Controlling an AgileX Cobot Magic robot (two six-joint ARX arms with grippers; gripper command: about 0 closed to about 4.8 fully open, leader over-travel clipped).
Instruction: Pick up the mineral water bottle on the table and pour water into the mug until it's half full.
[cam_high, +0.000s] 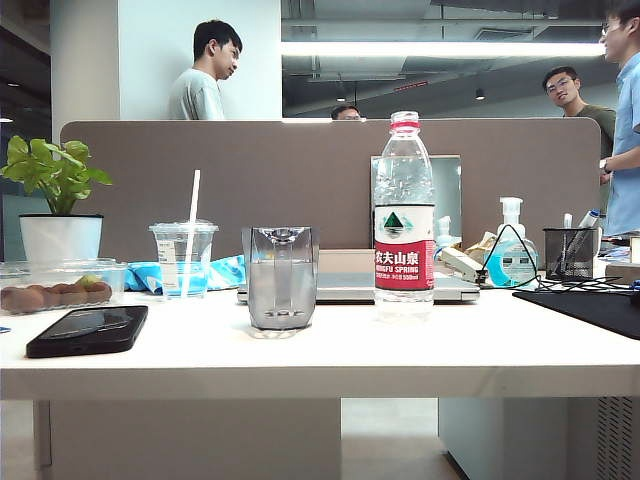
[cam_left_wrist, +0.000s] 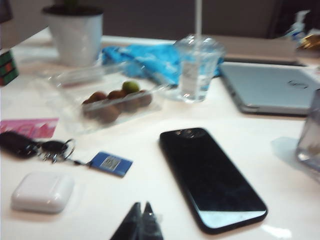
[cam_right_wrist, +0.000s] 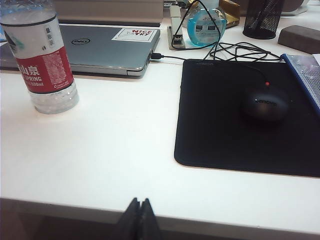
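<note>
The mineral water bottle (cam_high: 403, 220) stands upright right of centre on the white table (cam_high: 320, 360), its red-and-white label facing me; the right wrist view shows its lower half (cam_right_wrist: 44, 62). The clear faceted mug (cam_high: 281, 290) stands just left of it, apart from it, with water in its lower part; one edge of the mug (cam_left_wrist: 311, 135) shows in the left wrist view. My left gripper (cam_left_wrist: 141, 206) is shut and empty, low over the table near a black phone. My right gripper (cam_right_wrist: 139, 201) is shut and empty at the table's front edge, well short of the bottle. Neither gripper shows in the exterior view.
A black phone (cam_left_wrist: 210, 177) lies to the left of the mug. A lidded cup with a straw (cam_high: 184, 258), a fruit tray (cam_left_wrist: 107, 97), keys (cam_left_wrist: 50, 148) and a white case (cam_left_wrist: 42, 191) are on the left. A laptop (cam_right_wrist: 105, 47) sits behind; a mouse (cam_right_wrist: 265, 102) on a black pad (cam_right_wrist: 240, 120) to the right.
</note>
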